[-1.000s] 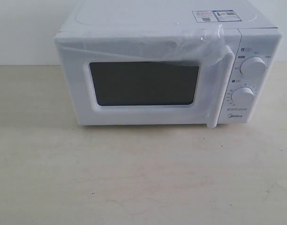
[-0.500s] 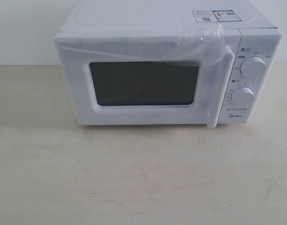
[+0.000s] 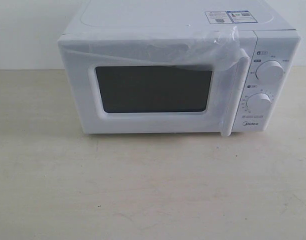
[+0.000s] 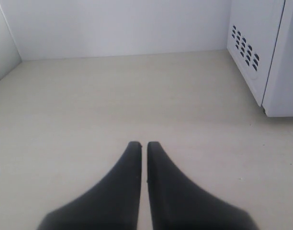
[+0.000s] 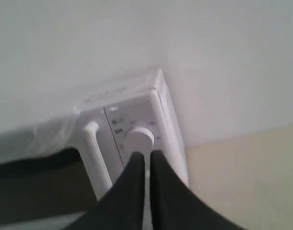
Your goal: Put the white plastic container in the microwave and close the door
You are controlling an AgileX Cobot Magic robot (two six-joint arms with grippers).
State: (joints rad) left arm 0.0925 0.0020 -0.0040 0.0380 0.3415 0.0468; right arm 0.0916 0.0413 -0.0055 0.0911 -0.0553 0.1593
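Microwave [image 3: 168,30] on bench [image 3: 143,190], door [image 3: 153,125] closed, clear film [image 3: 208,47] draped across handle [image 3: 232,95]. Left claw [image 4: 144,146] pinched together, empty, above bench. Right claw [image 5: 147,155] likewise, before knob [image 5: 139,139].

**A pale table carrying one microwave**

We see a pale cream table [image 3: 153,190] filling the lower half of the exterior frame. Its matte top is lightly mottled with faint hairline marks, and a tiny dark speck [image 3: 99,205] lies left of centre near the bottom. Standing on it, in the upper centre of the frame, is the microwave [image 3: 163,80], square on its base, with a soft shadow along its front foot. In the left wrist view we see the table [image 4: 113,96] run back to a white wall [image 4: 113,24], with the microwave's vented side [image 4: 280,72] resting on it. In the right wrist view we make out a patch of table [image 5: 242,167] just beside the microwave [image 5: 137,112].
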